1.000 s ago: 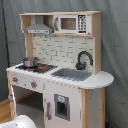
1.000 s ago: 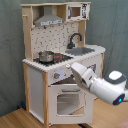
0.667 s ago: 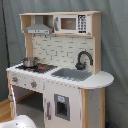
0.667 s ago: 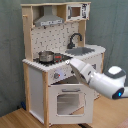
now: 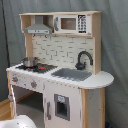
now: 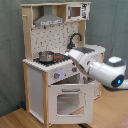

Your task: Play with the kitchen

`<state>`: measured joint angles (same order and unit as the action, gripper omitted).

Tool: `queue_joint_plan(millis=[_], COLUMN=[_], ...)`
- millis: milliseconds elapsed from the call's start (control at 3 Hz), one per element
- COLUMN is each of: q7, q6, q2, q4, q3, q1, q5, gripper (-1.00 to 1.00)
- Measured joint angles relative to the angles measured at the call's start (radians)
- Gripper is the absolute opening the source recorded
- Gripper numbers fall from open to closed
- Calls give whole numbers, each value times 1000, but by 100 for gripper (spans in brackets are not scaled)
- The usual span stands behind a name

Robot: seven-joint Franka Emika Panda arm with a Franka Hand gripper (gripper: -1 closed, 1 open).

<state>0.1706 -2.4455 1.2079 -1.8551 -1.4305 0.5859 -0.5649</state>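
The gripper's tip is hidden in both exterior views, so whether its fingers are parted or closed cannot be told; the white Franka arm (image 6: 97, 67) reaches in from the second exterior view's right, its forward end level with the counter edge of the toy kitchen (image 6: 46, 92), just above the knob panel. The kitchen, white with light-wood sides, stands on a wooden floor (image 6: 20, 120) before a grey curtain backdrop (image 5: 114, 45). In the first exterior view a small metal pot (image 5: 30, 61) sits on the stovetop (image 5: 36, 67) at the first exterior view's left, beneath a grey hood (image 5: 38, 29), while a black faucet (image 5: 83, 59) arches over the grey sink (image 5: 72, 74). A toy microwave (image 5: 71, 23) occupies the upper shelf. In the second exterior view the windowed oven door (image 6: 67, 100) sits low on the front, its top edge appearing to lean slightly outward. A white rounded arm part (image 5: 15, 122) shows in the first exterior view's lower left corner
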Motion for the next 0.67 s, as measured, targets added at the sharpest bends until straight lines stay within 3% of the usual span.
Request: queue_joint_plan(millis=[667], q7=[-163], q6=[58], q2=[-94], q4=[0], q3=[26], q1=[-24], q5=[28], gripper=[100])
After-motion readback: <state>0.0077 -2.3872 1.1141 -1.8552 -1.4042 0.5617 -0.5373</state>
